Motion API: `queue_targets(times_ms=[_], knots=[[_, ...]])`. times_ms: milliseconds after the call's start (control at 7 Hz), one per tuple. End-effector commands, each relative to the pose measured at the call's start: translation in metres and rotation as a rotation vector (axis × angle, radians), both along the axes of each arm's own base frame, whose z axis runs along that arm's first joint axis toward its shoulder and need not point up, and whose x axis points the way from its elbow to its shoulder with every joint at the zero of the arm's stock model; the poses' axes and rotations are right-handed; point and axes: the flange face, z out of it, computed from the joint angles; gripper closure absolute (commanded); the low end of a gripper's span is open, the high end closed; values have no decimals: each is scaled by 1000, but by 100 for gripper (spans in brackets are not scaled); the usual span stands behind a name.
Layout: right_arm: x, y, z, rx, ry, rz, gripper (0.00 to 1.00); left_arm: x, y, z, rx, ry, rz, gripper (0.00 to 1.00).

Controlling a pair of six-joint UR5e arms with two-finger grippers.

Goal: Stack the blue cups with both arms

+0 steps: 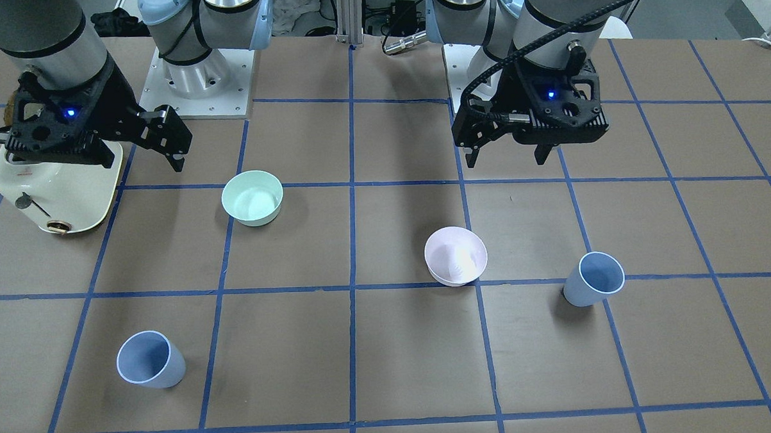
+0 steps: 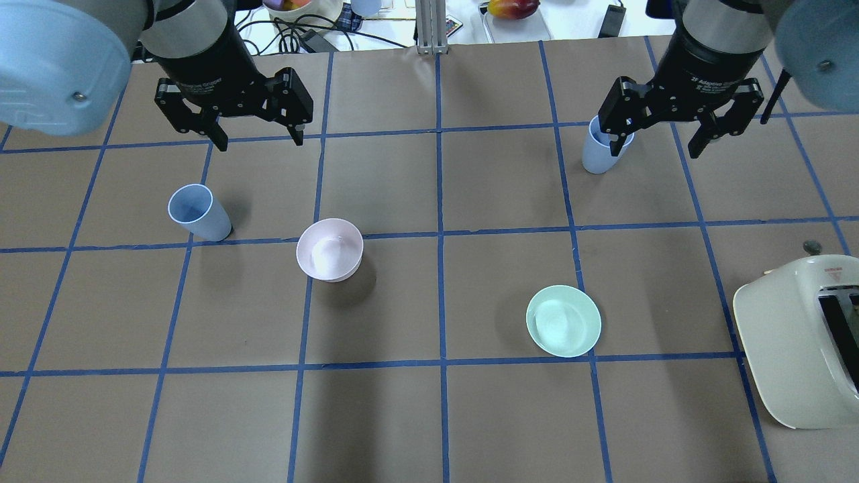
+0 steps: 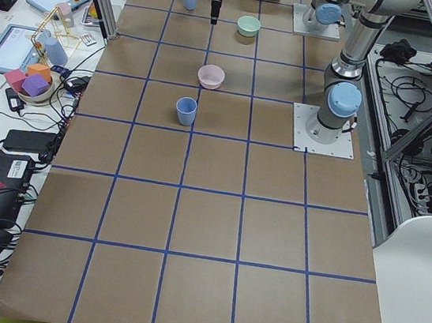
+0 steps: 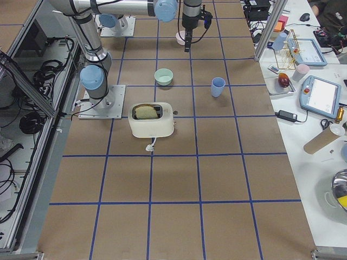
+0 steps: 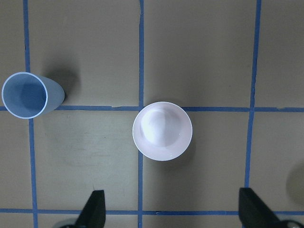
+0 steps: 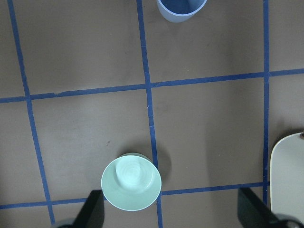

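Note:
Two blue cups stand upright and apart on the table. One cup (image 2: 199, 212) is on my left side and also shows in the left wrist view (image 5: 28, 95). The other cup (image 2: 597, 154) is on my right side, at the top edge of the right wrist view (image 6: 181, 9). My left gripper (image 2: 258, 141) is open and empty, held high above the table, off to the side of the left cup. My right gripper (image 2: 654, 151) is open and empty, also high; in the overhead view one finger overlaps the right cup.
A pale pink-white bowl (image 2: 329, 249) sits near the left cup, below my left gripper (image 5: 173, 211). A mint-green bowl (image 2: 563, 320) sits centre-right. A cream toaster (image 2: 792, 335) stands at the right edge. Blue tape lines grid the brown table.

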Motion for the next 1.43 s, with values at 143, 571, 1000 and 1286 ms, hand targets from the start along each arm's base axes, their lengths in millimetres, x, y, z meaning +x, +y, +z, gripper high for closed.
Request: queue_targets(times_ms=[143, 571, 1000, 1286], knots=[[-6, -8, -6, -3, -3, 5, 0, 85, -65, -132, 171, -14, 119, 0], [-46, -74, -49, -96, 53, -54, 0, 159, -85, -229, 138, -129, -32, 0], [-71, -128, -111, -146, 60, -78, 0, 165, -77, -262, 199, -172, -21, 100], [-87, -141, -146, -100, 57, -59, 0, 158, -81, -260, 184, -171, -29, 100]])
